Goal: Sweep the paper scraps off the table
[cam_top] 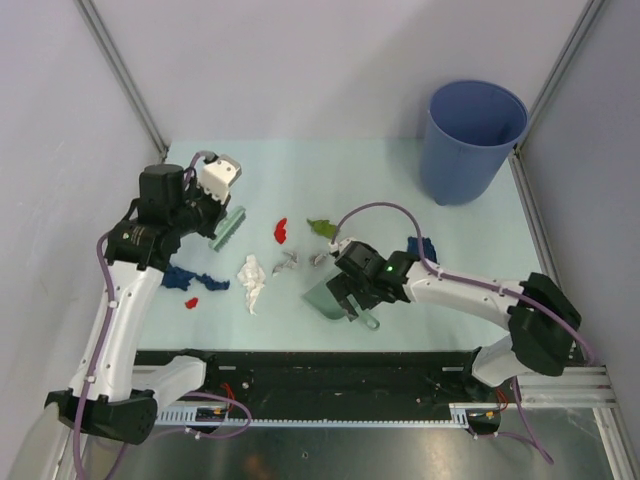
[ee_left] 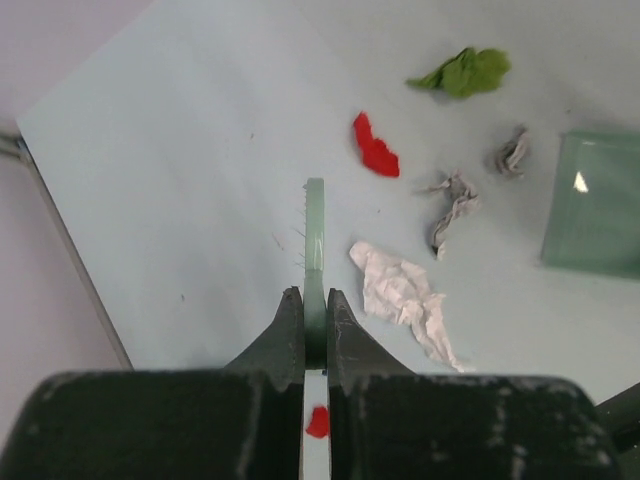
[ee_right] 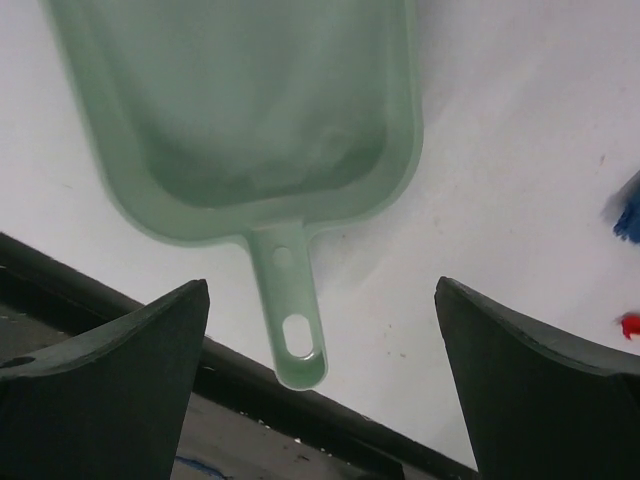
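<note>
Pale green plastic shows in both our views. Our left hand (ee_left: pixel 314 312) is clamped tight on the thin brush (ee_left: pixel 315 225), which sticks straight out ahead of the fingers. Our right hand (ee_right: pixel 320 300) stands spread wide and holds nothing. The handle of the dustpan (ee_right: pixel 250 110) lies between its two fingers, clear of both, and the pan lies flat on the surface (ee_right: pixel 520 150) just ahead. The paper scraps (cam_top: pixel 250 275) are loose on the surface, mostly ahead and to the right of our left hand. The white scrap (ee_left: pixel 405 295) is just right of the brush and two grey scraps (ee_left: pixel 455 200) lie beyond it. The red scrap (ee_left: pixel 375 150) is near the brush tip and the green scrap (ee_left: pixel 465 72) is farthest out. A small red bit (ee_left: pixel 318 422) shows beneath that hand. One dark blue wad (cam_top: pixel 190 278) lies behind it beside the arm. Another dark blue wad (cam_top: pixel 420 245) lies to the right of our right hand. The blue bucket (cam_top: pixel 470 140) stands well beyond that hand.
</note>
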Controlling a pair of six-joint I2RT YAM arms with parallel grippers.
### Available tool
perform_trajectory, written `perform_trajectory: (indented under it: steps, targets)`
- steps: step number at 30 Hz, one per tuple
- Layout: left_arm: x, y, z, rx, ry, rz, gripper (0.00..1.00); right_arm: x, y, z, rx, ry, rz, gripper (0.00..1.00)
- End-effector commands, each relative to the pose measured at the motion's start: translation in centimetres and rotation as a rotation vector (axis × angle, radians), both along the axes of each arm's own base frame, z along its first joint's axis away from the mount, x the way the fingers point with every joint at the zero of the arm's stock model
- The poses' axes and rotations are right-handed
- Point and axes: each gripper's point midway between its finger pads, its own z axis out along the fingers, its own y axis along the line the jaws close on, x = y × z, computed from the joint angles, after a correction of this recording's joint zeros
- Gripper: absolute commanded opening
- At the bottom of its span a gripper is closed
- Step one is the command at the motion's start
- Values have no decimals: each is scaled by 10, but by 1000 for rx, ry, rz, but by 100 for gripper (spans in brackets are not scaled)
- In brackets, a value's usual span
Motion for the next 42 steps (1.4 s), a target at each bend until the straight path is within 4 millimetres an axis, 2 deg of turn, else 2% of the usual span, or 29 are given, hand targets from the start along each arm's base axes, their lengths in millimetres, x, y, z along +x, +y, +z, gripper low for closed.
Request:
perform_trajectory:
  steps: [1, 3, 6, 7, 9, 10, 12, 13, 15, 16, 17, 19, 22, 23, 24, 25, 28, 29, 31, 32, 33, 34, 35, 36, 37, 38, 39, 40, 42]
  targets:
    - [12, 13, 0, -13, -36, 65, 0, -17, -9, -26, -85, 109, 33, 100]
    - [11, 13, -1, -15, -34, 59, 0, -32, 2, -33, -68, 162, 110, 100]
    - [12, 11, -3, -19, -29, 51, 0, -44, 10, -41, -63, 202, 159, 100]
    - [12, 10, -3, -21, -27, 47, 0, -45, 10, -42, -69, 204, 160, 98]
    - [12, 9, -4, -28, -24, 41, 0, -43, 5, -48, -94, 203, 154, 88]
    - [12, 7, -5, -31, -18, 36, 0, -42, 3, -53, -109, 210, 147, 74]
    - [11, 6, -5, -36, -21, 30, 0, -40, -4, -57, -122, 224, 125, 59]
    - [11, 6, -6, -37, -17, 27, 0, -38, -6, -58, -127, 224, 115, 41]
    - [10, 4, -7, -40, -16, 17, 0, -36, -12, -58, -141, 226, 96, 23]
    - [8, 1, -8, -49, -11, 5, 0, -36, -14, -56, -142, 222, 91, 4]
    - [7, -2, -9, -58, -6, -11, 0, -34, -14, -49, -132, 204, 90, 0]
    - [3, -12, -11, -91, 8, -65, 0, -28, -16, -38, -120, 160, 80, 0]
    - [2, -21, -8, -125, 15, -98, 0, -7, -24, -2, -51, 43, 13, 0]
    - [3, -25, -6, -141, 19, -114, 0, 0, -28, 18, 1, -6, -17, 0]
    - [2, -28, -5, -152, 21, -127, 0, 7, -34, 31, 30, -42, -52, 0]
    - [3, -31, 0, -166, 17, -137, 0, 21, -48, 40, 55, -66, -125, 0]
    - [2, -55, 7, -217, 37, -216, 0, 40, -78, 74, 125, -163, -248, 0]
    - [-3, -75, 9, -216, 35, -280, 0, 49, -94, 83, 139, -194, -308, 0]
    - [-1, -99, 9, -188, 27, -345, 0, 56, -112, 105, 180, -261, -358, 0]
    - [-10, -129, 12, -166, -6, -448, 0, 64, -129, 113, 186, -289, -419, 0]
    - [-6, -144, 5, -123, -9, -473, 0, 66, -137, 120, 191, -308, -439, 0]
    - [-7, -162, 13, -105, -62, -531, 0, 68, -147, 130, 199, -341, -452, 0]
    - [-24, -195, 12, -43, -113, -678, 0, 71, -163, 133, 189, -347, -502, 0]
    - [-23, -213, 1, 16, -126, -728, 0, 73, -172, 142, 196, -368, -524, 0]
    - [-26, -231, 4, 49, -166, -789, 0, 73, -179, 149, 193, -385, -529, 0]
    - [-41, -255, 2, 107, -214, -902, 0, 75, -193, 153, 198, -391, -572, 0]
    - [-44, -268, 1, 133, -232, -942, 0, 77, -198, 162, 208, -410, -584, 0]
    - [-49, -293, -10, 169, -233, -1008, 0, 75, -205, 167, 216, -424, -598, 0]
    - [-51, -318, -12, 247, -310, -1106, 0, 76, -223, 175, 218, -452, -643, 0]
